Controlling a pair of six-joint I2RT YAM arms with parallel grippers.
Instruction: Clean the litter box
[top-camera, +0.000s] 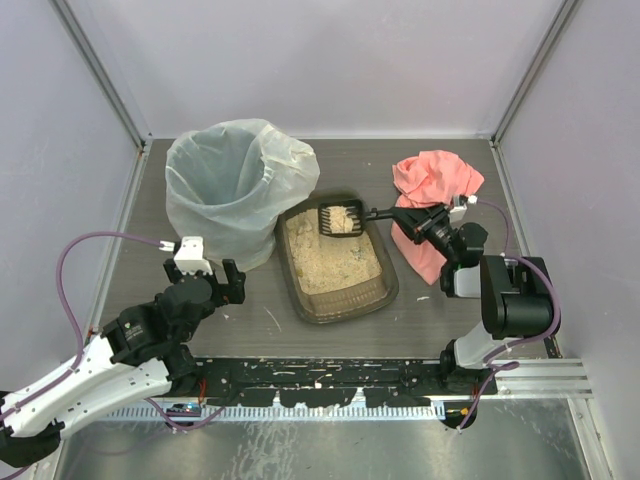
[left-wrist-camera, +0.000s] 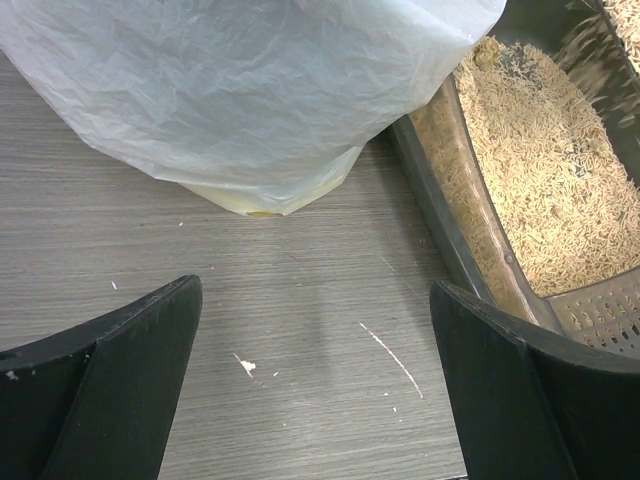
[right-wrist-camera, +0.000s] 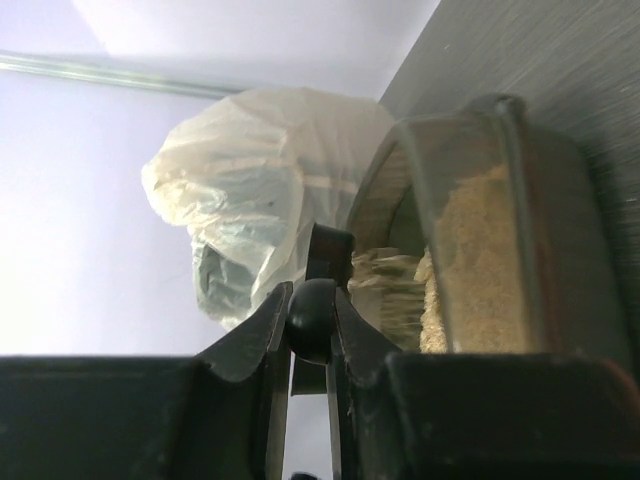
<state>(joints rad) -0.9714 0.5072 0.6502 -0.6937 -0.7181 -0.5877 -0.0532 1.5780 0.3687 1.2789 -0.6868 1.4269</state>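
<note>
The litter box (top-camera: 300, 300) is a shallow dark tray of tan litter at the table's middle; its near wall (left-wrist-camera: 450, 235) shows in the left wrist view and its long side (right-wrist-camera: 520, 200) in the right wrist view. A small black slotted scoop (top-camera: 340, 220) hangs over the box's far end, holding litter, with grains blurring down from its head (right-wrist-camera: 385, 285). My right gripper (top-camera: 405, 214) is shut on the scoop's handle (right-wrist-camera: 312, 318). My left gripper (top-camera: 203, 274) stands open over bare table (left-wrist-camera: 315, 330), left of the box and just before the bin, holding nothing.
A tall bin lined with a translucent white bag (top-camera: 235, 190) stands left of the box, almost touching it (left-wrist-camera: 250, 90). A pink cloth (top-camera: 435, 180) lies at the back right under the right arm. Enclosure walls rise on both sides and behind.
</note>
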